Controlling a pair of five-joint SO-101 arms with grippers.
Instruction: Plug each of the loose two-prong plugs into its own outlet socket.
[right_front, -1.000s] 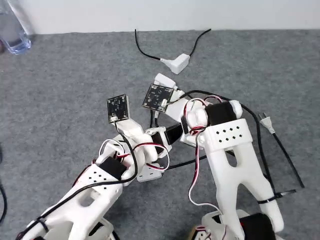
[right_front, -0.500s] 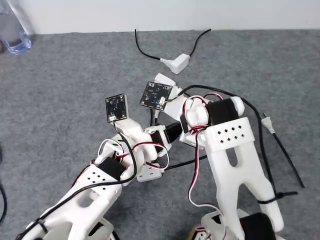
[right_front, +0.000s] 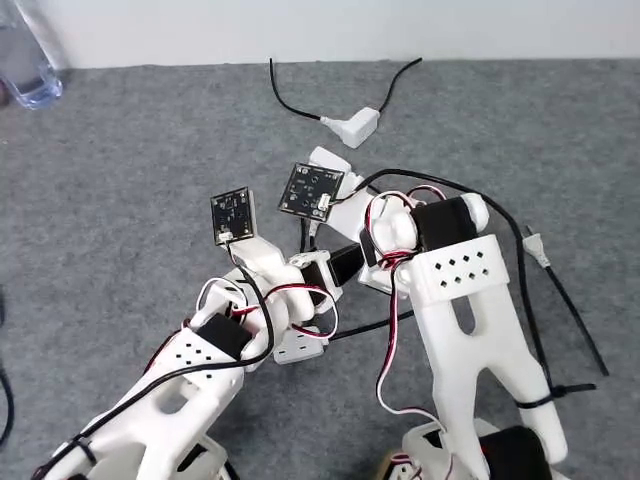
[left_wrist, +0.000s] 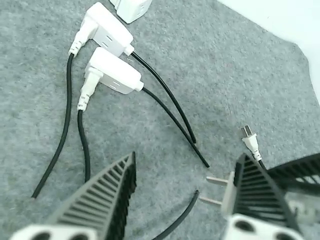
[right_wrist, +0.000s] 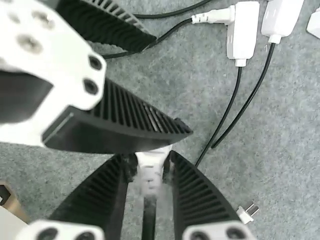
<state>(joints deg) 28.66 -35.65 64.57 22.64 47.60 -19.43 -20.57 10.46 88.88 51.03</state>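
- A clear container (right_front: 25, 60) is spotted in the upper left corner of the high view, on the grey table (right_front: 120, 160). What it holds cannot be made out.
- The right gripper (right_wrist: 150, 159) is seen with its jaws clamped on a white two-prong plug (right_wrist: 149, 175), which is gripped by its body.
- The left gripper (left_wrist: 188, 157) is held with its jaws wide apart and nothing is gripped.
- The clamped plug's prongs (left_wrist: 215, 190) are seen poking into that gap. They are just beside one jaw and well apart from the other.
- In the right wrist view, one ribbed finger (right_wrist: 115, 120) of the left gripper is laid right over the clamped plug.
- Both grippers are tucked under the wrist cameras near the centre of the high view.
- A second plug (right_front: 535, 245) is seen lying loose on the table at the right of the high view. It is on its black cord (right_front: 570, 310) and well apart from both grippers.
- An outlet socket (right_front: 352, 127) is found at the upper centre of the high view, and another socket (right_front: 328, 160) lies just below it. Both are apart from the clamped plug and the loose one.
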